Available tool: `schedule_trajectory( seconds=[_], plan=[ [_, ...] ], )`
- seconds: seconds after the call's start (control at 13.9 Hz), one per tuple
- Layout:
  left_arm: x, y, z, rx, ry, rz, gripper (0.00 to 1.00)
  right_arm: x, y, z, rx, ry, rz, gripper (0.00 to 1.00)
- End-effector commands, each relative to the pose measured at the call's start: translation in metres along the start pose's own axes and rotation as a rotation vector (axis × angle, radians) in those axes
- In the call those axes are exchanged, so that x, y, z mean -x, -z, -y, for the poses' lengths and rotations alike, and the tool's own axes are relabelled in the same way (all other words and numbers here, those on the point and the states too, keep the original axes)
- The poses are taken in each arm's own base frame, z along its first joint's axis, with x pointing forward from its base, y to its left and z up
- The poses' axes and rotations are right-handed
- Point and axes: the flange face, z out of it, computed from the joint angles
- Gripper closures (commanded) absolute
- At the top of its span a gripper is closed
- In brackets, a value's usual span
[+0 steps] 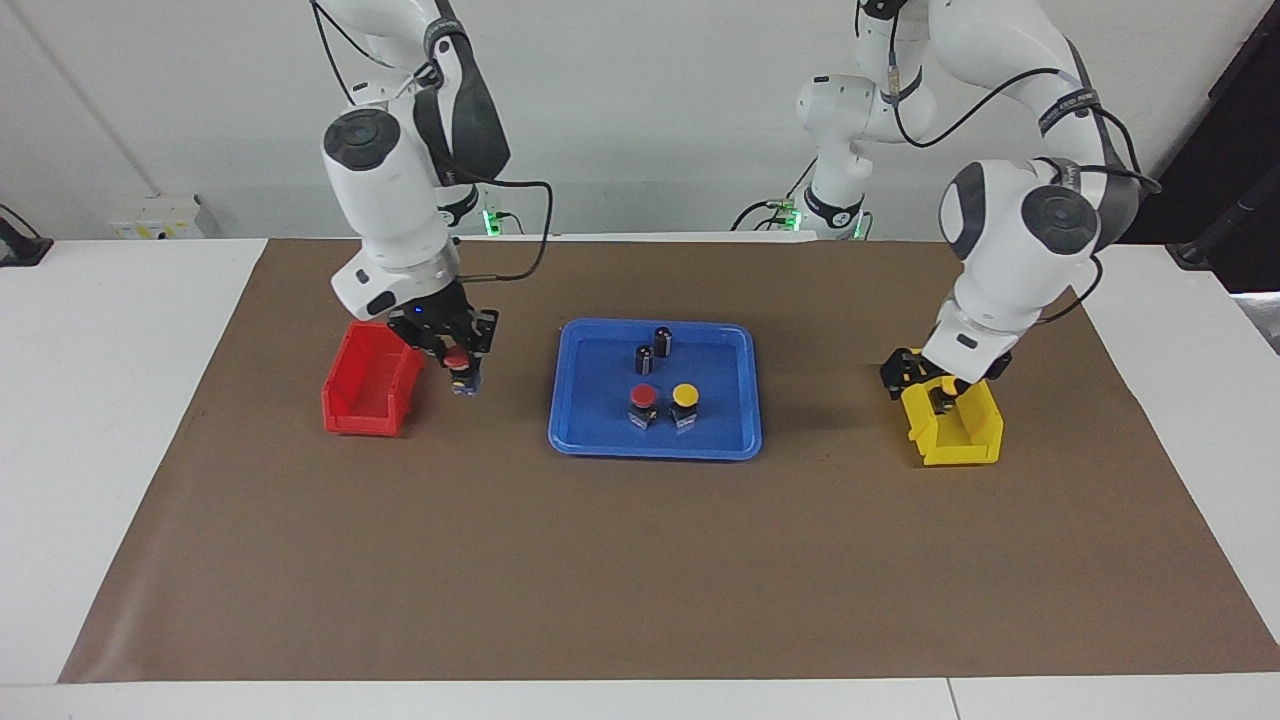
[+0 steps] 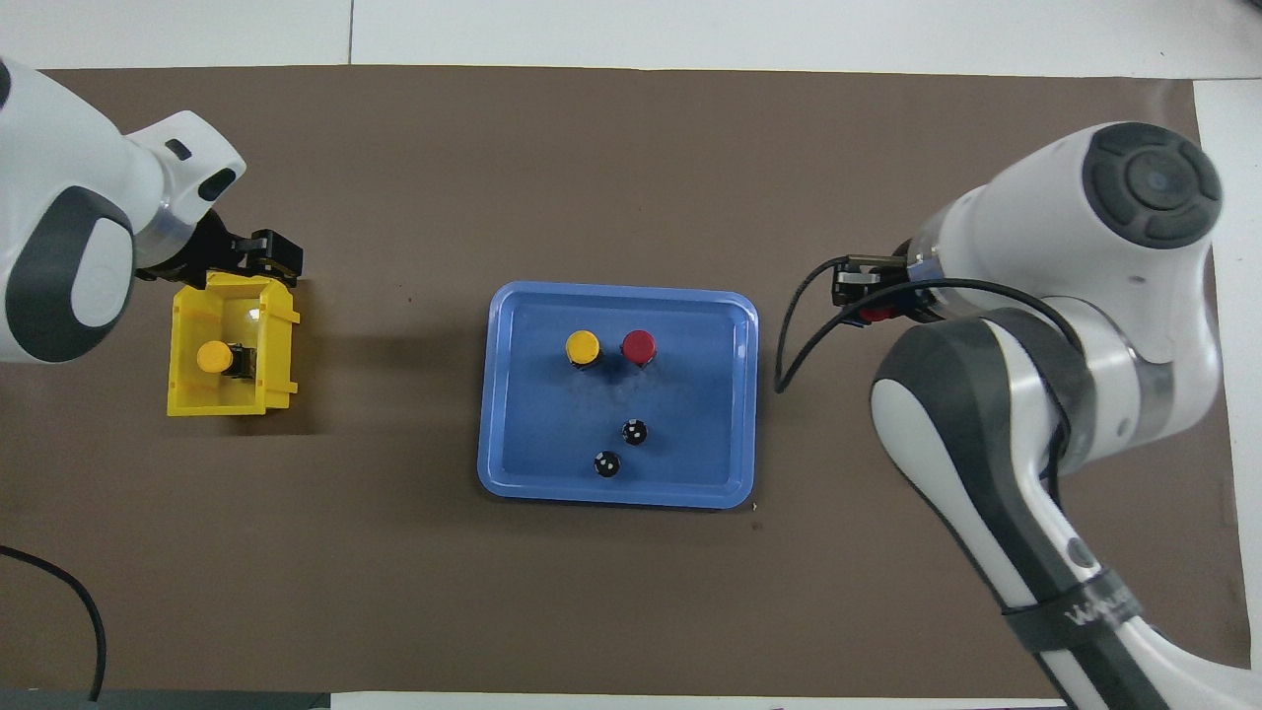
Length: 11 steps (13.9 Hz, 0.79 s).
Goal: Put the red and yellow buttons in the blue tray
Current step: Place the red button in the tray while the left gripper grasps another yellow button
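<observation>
Right claw [image 1: 455, 352]: clenched on a red button [image 1: 462, 378], held upright, cap uppermost, over the brown mat between the red bin [image 1: 365, 400] and the blue tray [image 1: 570, 440].
Key relation: the tray is found beside the carried button, toward the left arm's end of the table; its long side runs from one arm's end to the other.
Right arm pose: wrist bent steeply down.
Left claw [image 1: 922, 378]: released, raised over the yellow bin [image 1: 965, 440], in which a yellow button [image 2: 212, 356] is seen lying.
Tray, nearer part: two dark cylinders [image 1: 645, 358].
Tray, farther part: one red button [image 1: 642, 397] and one yellow button [image 1: 684, 394], side by side.
</observation>
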Motion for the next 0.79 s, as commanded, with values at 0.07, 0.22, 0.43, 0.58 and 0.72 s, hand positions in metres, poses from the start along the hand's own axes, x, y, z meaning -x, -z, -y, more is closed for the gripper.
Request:
schedule_trajectory(
  seconds=[0.07, 0.22, 0.43, 0.58, 0.72],
  plan=[
    [0.021, -0.026, 0.057, -0.001, -0.037, -0.018, 0.16, 0.006, -0.058, 0.093, -0.013, -0.066, -0.002, 0.8],
    [0.032, -0.039, 0.07, 0.002, -0.017, -0.032, 0.25, 0.01, -0.085, 0.1, -0.003, -0.069, 0.007, 0.79],
    [0.045, -0.049, 0.076, 0.007, 0.001, -0.024, 0.29, 0.024, -0.115, 0.114, 0.018, -0.05, 0.029, 0.79],
    [0.05, -0.059, 0.068, 0.008, -0.007, -0.056, 0.29, 0.032, -0.132, 0.107, 0.024, -0.05, 0.035, 0.79],
    [0.054, -0.064, 0.063, 0.009, -0.015, -0.044, 0.29, 0.036, -0.137, 0.104, 0.032, -0.05, 0.043, 0.7]
  ],
)
